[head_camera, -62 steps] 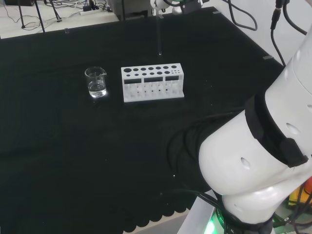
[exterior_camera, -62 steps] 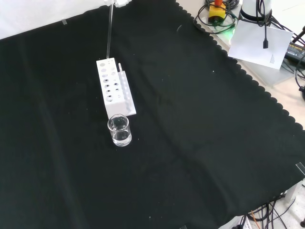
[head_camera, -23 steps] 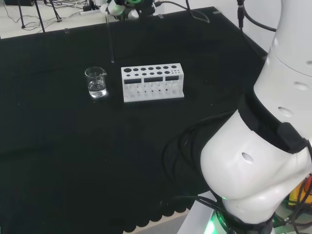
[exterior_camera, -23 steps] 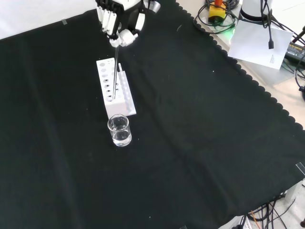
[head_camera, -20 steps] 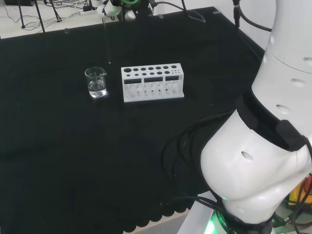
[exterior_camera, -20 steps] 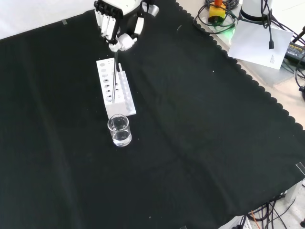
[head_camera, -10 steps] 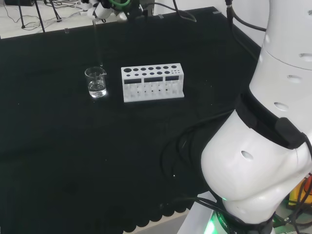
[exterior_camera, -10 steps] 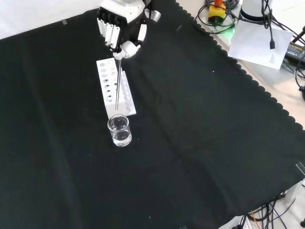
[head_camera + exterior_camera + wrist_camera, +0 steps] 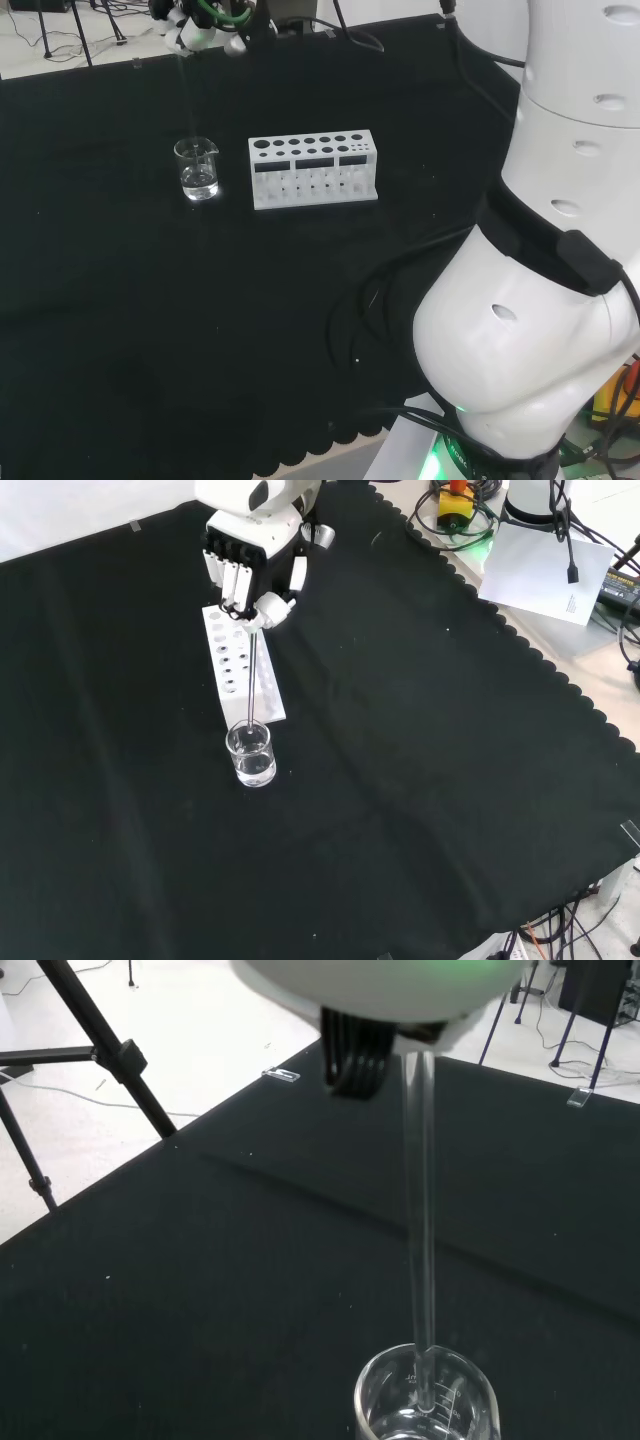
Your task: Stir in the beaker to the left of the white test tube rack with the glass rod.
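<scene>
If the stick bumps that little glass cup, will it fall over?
Probably not easily. The beaker looks short and wide, and the clear liquid in its bottom likely steadies it. It may slide a little on the black cloth instead. The glass rod held by the hand is thin and stiff, so a hard knock might chip either.

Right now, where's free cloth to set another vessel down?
Front view: bare cloth right of the beaker and white rack, out to the scalloped edge, and below the beaker. Crowded around the rack, where the hand holds the glass rod into the beaker.
</scene>
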Robot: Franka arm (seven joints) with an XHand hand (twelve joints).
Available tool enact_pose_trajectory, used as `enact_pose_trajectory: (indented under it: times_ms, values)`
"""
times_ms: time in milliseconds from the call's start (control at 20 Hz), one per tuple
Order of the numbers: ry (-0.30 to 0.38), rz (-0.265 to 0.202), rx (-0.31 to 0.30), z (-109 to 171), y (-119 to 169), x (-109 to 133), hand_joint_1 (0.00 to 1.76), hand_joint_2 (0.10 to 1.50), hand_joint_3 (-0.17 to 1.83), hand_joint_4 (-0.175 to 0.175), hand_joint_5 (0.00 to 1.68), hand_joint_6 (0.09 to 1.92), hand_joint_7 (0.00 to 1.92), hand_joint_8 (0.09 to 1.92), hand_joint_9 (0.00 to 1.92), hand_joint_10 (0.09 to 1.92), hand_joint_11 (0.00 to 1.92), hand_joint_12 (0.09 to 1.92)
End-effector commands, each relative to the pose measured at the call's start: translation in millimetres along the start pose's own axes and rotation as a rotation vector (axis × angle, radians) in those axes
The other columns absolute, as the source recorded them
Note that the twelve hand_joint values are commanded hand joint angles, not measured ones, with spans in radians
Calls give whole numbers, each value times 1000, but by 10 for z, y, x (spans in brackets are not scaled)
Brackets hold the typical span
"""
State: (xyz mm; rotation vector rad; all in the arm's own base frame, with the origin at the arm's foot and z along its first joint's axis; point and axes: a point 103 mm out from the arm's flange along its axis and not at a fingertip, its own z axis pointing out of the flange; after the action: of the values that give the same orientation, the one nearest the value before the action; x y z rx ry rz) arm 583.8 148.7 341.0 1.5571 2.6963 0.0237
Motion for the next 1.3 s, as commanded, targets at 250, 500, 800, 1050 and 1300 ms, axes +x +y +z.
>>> enact_pose_trajectory:
  times_ms: [250, 500, 800, 1050, 1300]
  values:
    - [13, -21, 36, 342, 160, -16, 1307, 651, 818, -175, 1135, 719, 1147, 1250, 1670, 951, 1660, 959]
    - [6, -21, 61, 533, 208, -61, 1307, 652, 817, -175, 1135, 717, 1146, 1250, 1670, 951, 1661, 960]
    - [9, -26, 79, 666, 280, -15, 1307, 652, 816, -175, 1135, 716, 1147, 1249, 1671, 952, 1661, 963]
    - [14, -40, 84, 720, 302, 75, 1307, 653, 815, -175, 1135, 716, 1147, 1249, 1671, 952, 1661, 964]
    - [8, -37, 81, 773, 362, 76, 1307, 653, 814, -175, 1135, 715, 1147, 1248, 1672, 952, 1660, 966]
